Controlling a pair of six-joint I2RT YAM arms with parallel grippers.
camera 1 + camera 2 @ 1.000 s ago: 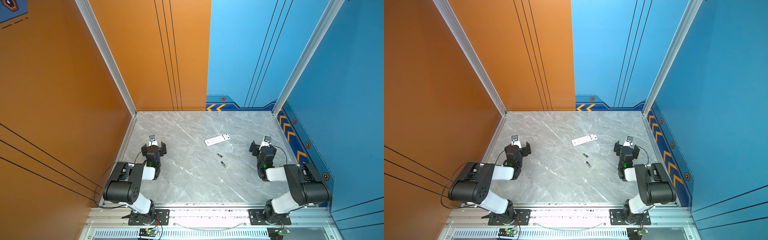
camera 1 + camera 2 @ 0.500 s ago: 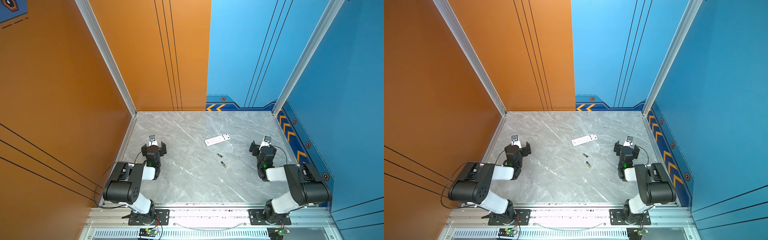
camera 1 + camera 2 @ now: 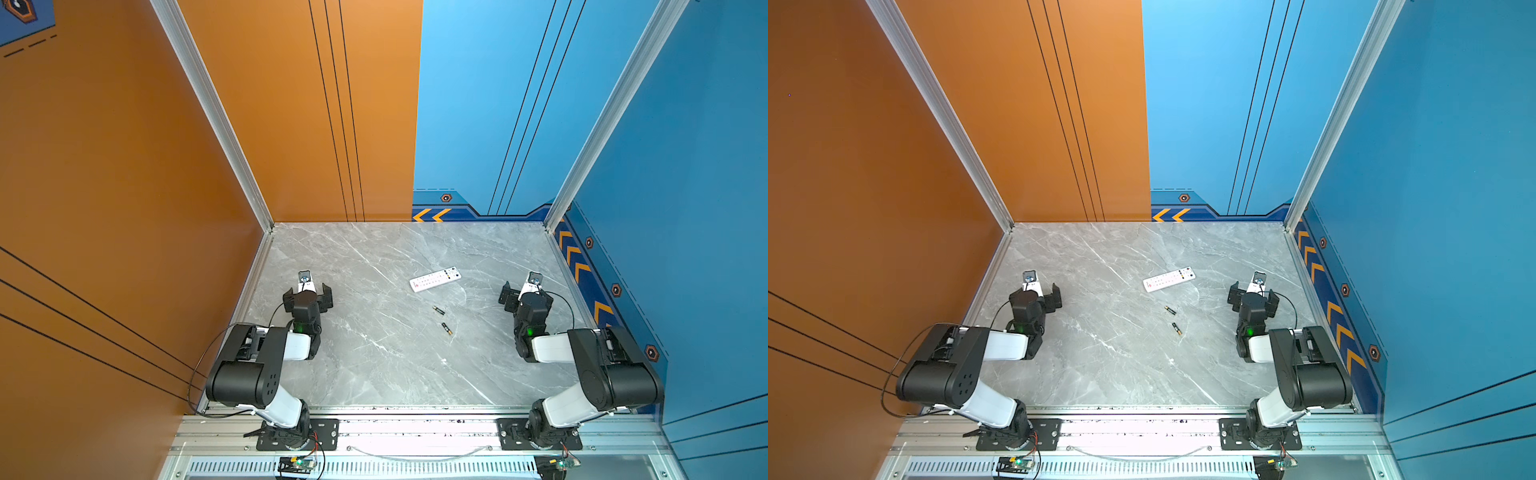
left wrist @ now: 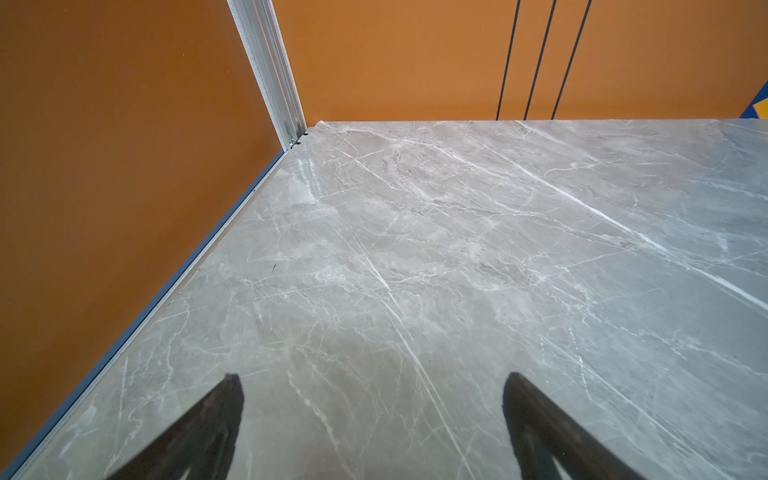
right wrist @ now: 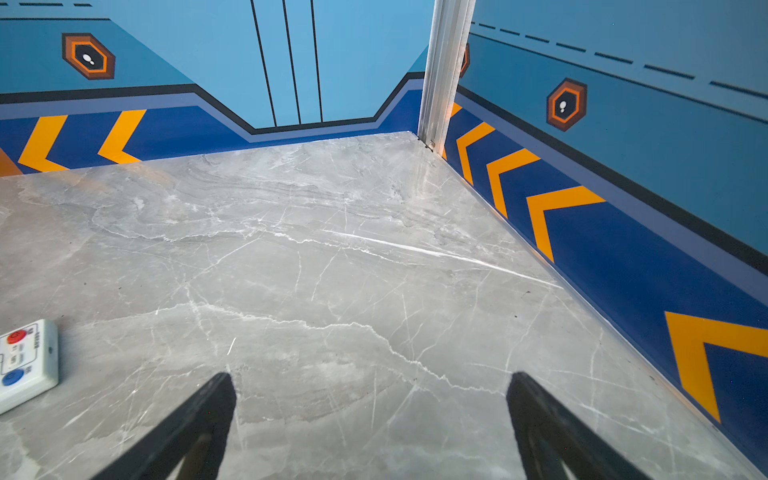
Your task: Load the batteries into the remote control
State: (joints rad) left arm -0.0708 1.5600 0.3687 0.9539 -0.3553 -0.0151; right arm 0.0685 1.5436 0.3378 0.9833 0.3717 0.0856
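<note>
nothing is shifting since a second ago: both arms are staying folded near the front corners. the left gripper (image 4: 372, 382) is hanging over the grey marble table (image 3: 365, 357) with its jaws wide apart and empty, and the right gripper (image 5: 372, 380) is doing the same. the remote control (image 3: 435, 279) is lying buttons-up between them, towards the back wall, well apart from both. the back battery (image 3: 438, 310) is lying loose near it, and the front battery (image 3: 446, 328) is lying just beyond, neither touching anything else

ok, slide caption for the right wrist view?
Right pincer open and empty above marble tabletop; end of the remote control, buttons up, at frame edge.
</note>
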